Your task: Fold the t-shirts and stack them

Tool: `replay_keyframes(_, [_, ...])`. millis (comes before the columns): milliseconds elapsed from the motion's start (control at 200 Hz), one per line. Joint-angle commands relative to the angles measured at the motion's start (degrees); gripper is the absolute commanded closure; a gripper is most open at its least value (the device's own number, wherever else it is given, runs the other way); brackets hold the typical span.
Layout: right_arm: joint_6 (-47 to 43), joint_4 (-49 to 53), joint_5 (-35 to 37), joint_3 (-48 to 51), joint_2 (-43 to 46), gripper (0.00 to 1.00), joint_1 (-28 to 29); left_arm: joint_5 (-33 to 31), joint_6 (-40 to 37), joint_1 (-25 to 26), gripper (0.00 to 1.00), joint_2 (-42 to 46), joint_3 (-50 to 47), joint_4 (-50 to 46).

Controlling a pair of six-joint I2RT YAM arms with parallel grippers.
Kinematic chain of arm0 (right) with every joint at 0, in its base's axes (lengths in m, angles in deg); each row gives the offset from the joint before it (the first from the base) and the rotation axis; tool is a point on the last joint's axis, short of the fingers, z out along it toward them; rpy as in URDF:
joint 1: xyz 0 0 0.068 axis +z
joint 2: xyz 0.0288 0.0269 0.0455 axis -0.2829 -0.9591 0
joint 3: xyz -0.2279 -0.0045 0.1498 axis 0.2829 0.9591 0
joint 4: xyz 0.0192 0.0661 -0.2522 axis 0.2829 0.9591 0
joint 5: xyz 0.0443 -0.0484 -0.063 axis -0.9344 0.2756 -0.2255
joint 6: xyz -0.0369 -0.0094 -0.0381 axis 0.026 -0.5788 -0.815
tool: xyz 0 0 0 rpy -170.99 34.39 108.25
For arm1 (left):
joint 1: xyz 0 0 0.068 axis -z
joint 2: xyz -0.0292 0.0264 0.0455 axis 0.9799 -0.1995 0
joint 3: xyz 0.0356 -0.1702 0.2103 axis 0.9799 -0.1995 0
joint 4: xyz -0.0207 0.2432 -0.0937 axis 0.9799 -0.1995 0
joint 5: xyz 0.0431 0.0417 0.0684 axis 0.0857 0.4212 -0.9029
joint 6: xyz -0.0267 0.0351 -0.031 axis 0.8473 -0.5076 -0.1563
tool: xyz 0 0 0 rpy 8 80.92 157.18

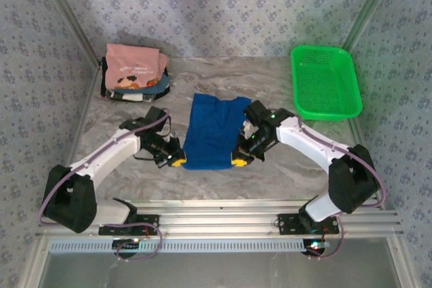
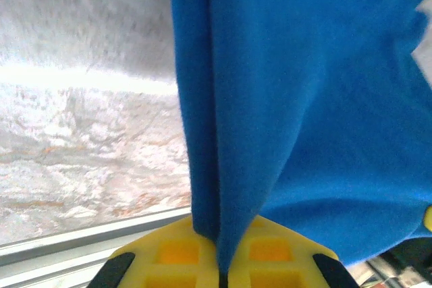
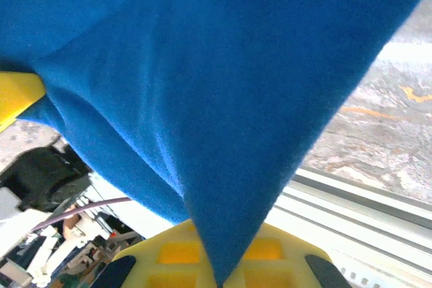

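Note:
A royal-blue t-shirt (image 1: 212, 131) hangs stretched between both arms above the middle of the table. My left gripper (image 1: 177, 160) is shut on its near left corner, and the blue cloth (image 2: 297, 112) runs up from between the yellow jaws. My right gripper (image 1: 239, 161) is shut on the near right corner, where the cloth (image 3: 202, 85) comes to a point in the jaws. The shirt's far end with its sleeves lies toward the back. A stack of folded t-shirts (image 1: 135, 72), a salmon-pink one on top and darker ones beneath, sits at the back left.
A green mesh basket (image 1: 325, 82) stands at the back right on the marble tabletop (image 1: 283, 173). The aluminium rail (image 1: 223, 220) runs along the near edge. Patterned walls close in both sides and the back.

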Motion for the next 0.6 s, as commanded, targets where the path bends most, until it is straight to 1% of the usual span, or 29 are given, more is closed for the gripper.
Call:
replay_keyframes(0, [-4.13, 5.92, -0.29, -5.75, -2.7, 1.0, -2.23, 1.38, -0.7, -2.95, 1.0, -1.33, 5.18, -1.84])
replay_keyframes(140, [-5.79, 7.12, -0.79, -12.42, -6.4, 1.0, -4.89, 3.97, -1.54, -5.75, 1.0, -5.88, 10.44, 0.35])
replay_keyframes(230, [-9.13, 9.05, -0.63, -17.1, -9.13, 1.0, -6.46, 4.77, -2.7, -6.4, 1.0, -9.56, 15.3, 0.88])
replay_keyframes(365, [-11.06, 10.72, -0.78, -22.62, -12.44, 1.0, -8.73, 5.56, -4.35, -7.36, 1.0, -14.9, 22.62, 0.76])
replay_keyframes(470, [-12.58, 12.08, -0.7, -25.74, -14.95, 1.0, -10.27, 6.06, -5.65, -7.92, 1.0, -19.25, 28.16, 0.43])
replay_keyframes(595, [-13.25, 11.84, -1.24, -27.12, -16.86, 1.0, -12.26, 6.08, -7.03, -8.1, 1.0, -24.23, 34.33, -0.5])
